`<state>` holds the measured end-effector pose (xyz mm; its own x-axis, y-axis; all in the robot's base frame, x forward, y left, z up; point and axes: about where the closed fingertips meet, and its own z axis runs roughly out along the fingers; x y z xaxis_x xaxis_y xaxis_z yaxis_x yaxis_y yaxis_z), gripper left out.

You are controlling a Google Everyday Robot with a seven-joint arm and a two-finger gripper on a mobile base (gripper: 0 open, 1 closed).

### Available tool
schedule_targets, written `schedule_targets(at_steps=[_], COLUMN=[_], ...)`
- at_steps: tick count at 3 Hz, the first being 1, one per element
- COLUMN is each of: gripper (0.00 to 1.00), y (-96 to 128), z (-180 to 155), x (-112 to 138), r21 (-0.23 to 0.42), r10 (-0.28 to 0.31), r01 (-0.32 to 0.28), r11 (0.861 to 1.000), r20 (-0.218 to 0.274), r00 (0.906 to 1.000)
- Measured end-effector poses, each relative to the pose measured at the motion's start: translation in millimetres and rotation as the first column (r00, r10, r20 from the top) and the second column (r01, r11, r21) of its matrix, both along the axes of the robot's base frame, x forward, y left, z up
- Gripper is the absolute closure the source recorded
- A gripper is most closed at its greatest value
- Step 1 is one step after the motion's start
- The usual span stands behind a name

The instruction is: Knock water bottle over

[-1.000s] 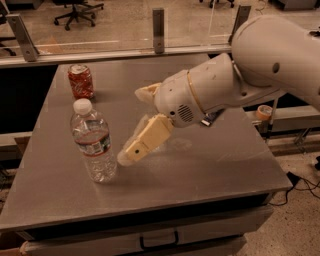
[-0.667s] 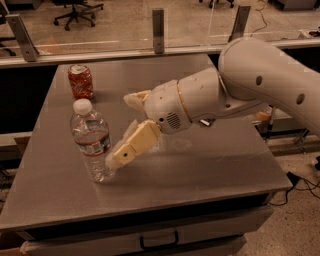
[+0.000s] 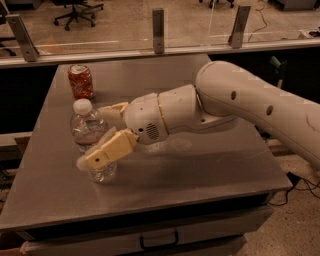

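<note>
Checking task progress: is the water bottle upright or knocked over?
Upright: the water bottle stands on its base on the table, cap on top. The open gripper has a finger on either side of it.

My gripper (image 3: 96, 136) straddles the bottle (image 3: 85, 125) with fingers spread. The near finger (image 3: 107, 149) crosses in front and hides part of the label and lower body. I cannot tell whether it or the far finger (image 3: 116, 111) touches the plastic. Behind the fingers, the arm (image 3: 260, 105) runs off the right edge. Far beyond them, a chair (image 3: 75, 10) is cut off at the top.
</note>
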<state>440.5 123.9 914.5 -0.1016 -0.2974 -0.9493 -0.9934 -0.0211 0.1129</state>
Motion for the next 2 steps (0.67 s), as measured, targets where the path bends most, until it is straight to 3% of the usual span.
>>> schedule_targets(at_steps=[1,2], gripper=[0.41,0.65], y=[14.2,6.3], z=[-3.6,-0.8], x=[-6.9,-2.0], r21=[0.041,0.044], r10=[0.019,-0.015], r01=[-0.017,0.017], r11=[0.999,0.999], r20=[-0.030,-0.029], r00=[0.9994,0.9995])
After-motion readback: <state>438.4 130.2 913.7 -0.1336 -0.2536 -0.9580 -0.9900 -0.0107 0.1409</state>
